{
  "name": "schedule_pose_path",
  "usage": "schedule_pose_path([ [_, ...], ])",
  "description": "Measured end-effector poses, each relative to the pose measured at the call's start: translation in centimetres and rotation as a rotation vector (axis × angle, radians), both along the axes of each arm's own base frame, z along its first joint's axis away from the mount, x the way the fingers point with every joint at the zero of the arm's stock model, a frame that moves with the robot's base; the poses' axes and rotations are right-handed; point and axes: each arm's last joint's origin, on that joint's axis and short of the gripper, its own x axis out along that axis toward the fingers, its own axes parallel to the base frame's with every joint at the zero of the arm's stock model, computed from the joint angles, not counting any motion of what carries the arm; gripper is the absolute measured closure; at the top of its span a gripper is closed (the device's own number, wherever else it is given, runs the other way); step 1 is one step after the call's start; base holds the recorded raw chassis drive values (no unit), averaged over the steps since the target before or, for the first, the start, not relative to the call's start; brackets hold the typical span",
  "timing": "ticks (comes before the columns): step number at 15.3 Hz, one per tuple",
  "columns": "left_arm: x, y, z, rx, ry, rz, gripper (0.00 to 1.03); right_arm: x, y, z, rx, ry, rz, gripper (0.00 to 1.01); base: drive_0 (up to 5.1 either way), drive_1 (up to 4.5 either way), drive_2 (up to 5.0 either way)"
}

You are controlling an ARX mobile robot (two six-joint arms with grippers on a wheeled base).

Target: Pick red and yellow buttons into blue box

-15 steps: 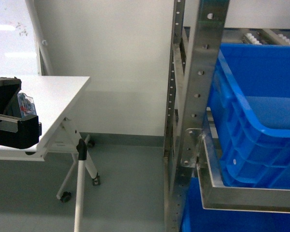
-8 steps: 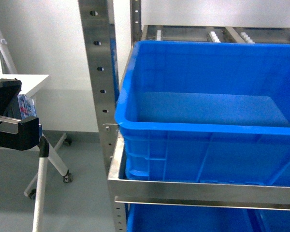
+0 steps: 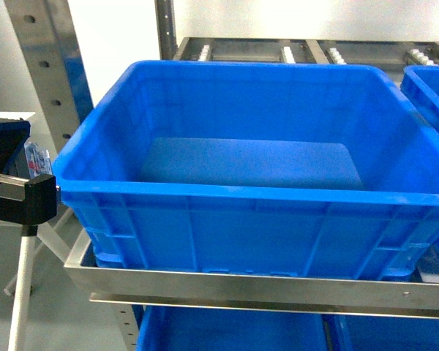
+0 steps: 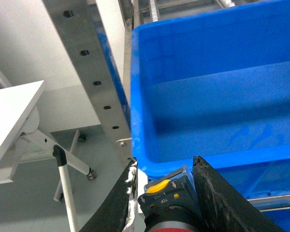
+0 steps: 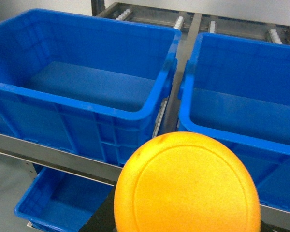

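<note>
**Both buttons in my grippers, blue box straight ahead on the rack**

The blue box (image 3: 227, 197) sits on a steel rack shelf (image 3: 256, 287) directly in front of me, its front wall just behind the shelf's front rail and its flat floor bare as far as I can see. More blue plastic shows on the shelf below (image 3: 227, 333), and a second blue crate (image 5: 241, 101) stands just beside the box at the shelf's right end, a narrow gap between their rims.

My left gripper (image 4: 164, 193) is clamped on a push-button switch: the two dark fingers (image 4: 215, 198) press against either side of its black body, which carries a small yellow tab (image 4: 158, 185) and white lettering on top. A red curve at the bottom edge of the left wrist view is the red button (image 4: 163, 229). This gripper hangs just outside the box's front left corner, near the perforated upright of the rack (image 4: 94, 82). In the head view its dark housing (image 3: 14, 194) shows at the left edge.

The yellow button (image 5: 186, 186) fills the lower middle of the right wrist view, domed cap facing the camera, in front of the gap between the two crates. It hides my right gripper's fingers, but that gripper is closed on it.

A white folding surface (image 4: 12, 121) on castored legs stands left of the rack.
</note>
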Motion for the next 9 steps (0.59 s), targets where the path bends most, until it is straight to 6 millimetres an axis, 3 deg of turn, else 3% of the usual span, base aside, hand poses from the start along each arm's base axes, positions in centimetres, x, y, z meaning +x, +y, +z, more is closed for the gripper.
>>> schedule_pose_path([
  [9, 0.01, 0.0, 0.0, 0.0, 0.001, 0.0, 0.74, 0.0, 0.0, -0.01, 0.001, 0.001, 0.0, 0.76, 5.1, -2.31, -2.3],
])
